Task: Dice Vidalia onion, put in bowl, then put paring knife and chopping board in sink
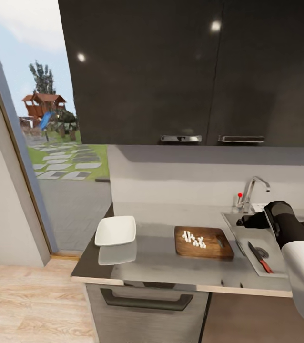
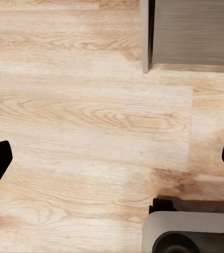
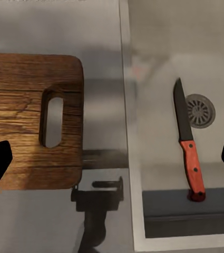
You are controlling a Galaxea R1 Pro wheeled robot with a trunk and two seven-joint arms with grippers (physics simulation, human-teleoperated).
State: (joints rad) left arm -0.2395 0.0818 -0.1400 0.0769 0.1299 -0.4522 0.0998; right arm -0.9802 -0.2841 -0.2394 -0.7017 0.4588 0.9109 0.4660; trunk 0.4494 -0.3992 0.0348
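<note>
Right gripper [image 3: 112, 161] spread wide, empty, above sink [image 1: 278, 267] edge at right of frame. Paring knife [image 3: 188, 142] lies in basin beside drain. Diced onion [image 1: 194, 239] sits on chopping board [image 1: 203, 242], frame centre.

1. Chopping board [image 1: 204, 242] – dark brown wood with streaky grain; white diced bits [image 1: 194, 239] dot its top.
2. Paring knife [image 3: 188, 146] – dark blade, red handle, lying in the grey sink [image 1: 278, 272] beside the board.
3. Bowl [image 1: 116, 230] – plain white, on the glossy grey tabletop [image 1: 161, 262] on the board's other side.
4. Tap [image 1: 252, 190] behind the sink – chrome with a red dot.
5. Floor [image 2: 90, 121] – pale wood planks with wavy grain.
</note>
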